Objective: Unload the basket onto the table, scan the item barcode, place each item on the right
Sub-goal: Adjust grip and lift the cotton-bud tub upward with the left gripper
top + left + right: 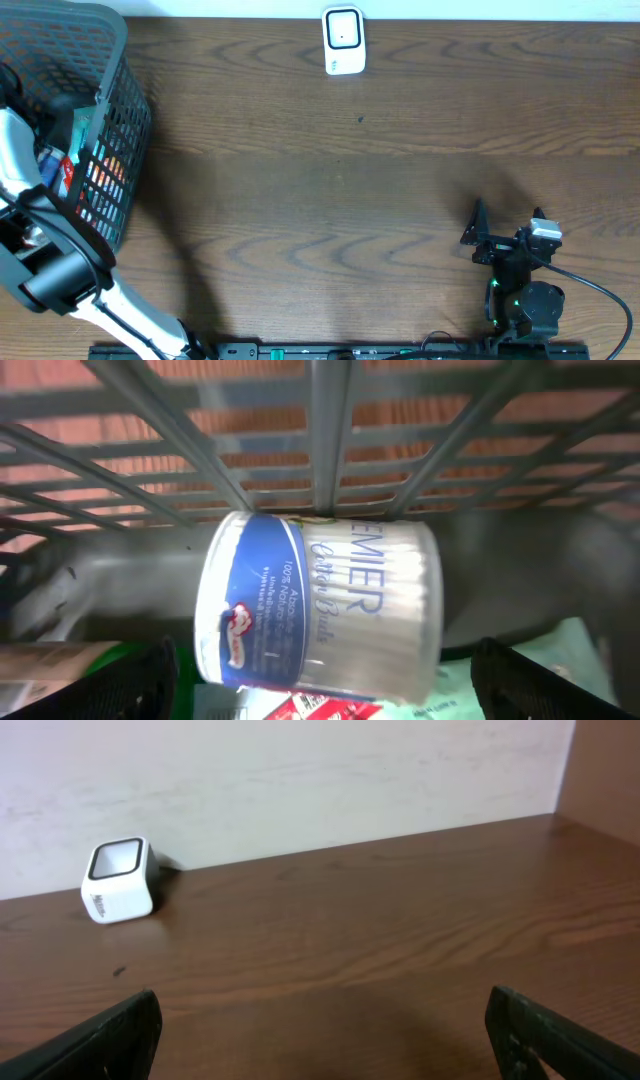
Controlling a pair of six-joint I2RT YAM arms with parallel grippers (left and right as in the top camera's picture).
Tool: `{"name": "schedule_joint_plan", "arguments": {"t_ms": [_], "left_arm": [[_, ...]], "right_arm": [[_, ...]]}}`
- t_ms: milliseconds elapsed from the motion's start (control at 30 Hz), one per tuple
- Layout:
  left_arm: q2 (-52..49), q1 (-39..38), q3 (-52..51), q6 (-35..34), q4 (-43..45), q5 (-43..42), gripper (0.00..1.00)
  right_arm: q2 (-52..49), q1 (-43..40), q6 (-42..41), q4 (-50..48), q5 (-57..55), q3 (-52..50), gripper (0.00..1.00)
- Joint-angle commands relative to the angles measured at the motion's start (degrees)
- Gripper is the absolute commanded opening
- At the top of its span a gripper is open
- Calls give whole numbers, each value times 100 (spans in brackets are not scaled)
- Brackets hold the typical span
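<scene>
A clear round tub of cotton buds with a blue label lies on its side inside the grey mesh basket at the table's left end. My left gripper is open just short of it, one dark finger on each side of the tub, neither touching it. From overhead the left arm reaches into the basket and its jaws are hidden. The white barcode scanner stands at the far edge, also in the right wrist view. My right gripper rests open and empty at the front right.
Under the tub lie other packets, one red and white and one pale green. The basket's grid wall rises right behind the tub. A pale wall runs along the far table edge.
</scene>
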State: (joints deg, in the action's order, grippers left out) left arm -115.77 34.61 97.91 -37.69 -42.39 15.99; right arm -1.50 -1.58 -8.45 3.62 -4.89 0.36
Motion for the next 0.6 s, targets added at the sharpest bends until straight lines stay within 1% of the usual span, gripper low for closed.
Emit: {"name": "schedule_joint_plan", "arguments": {"t_ms": [0,167,567], "left_arm": [[76,-9,118,-55,-66,-50,93],[-79,-9,-33,-59,-33,-50,93],[-579,9,-35,-57,61,-48,93]], "right_arm": [[2,17,83,20,-15,-4,99],[2,17,83,17,-15,-4,99],[2,17,83,20,-15,-4,99]]}}
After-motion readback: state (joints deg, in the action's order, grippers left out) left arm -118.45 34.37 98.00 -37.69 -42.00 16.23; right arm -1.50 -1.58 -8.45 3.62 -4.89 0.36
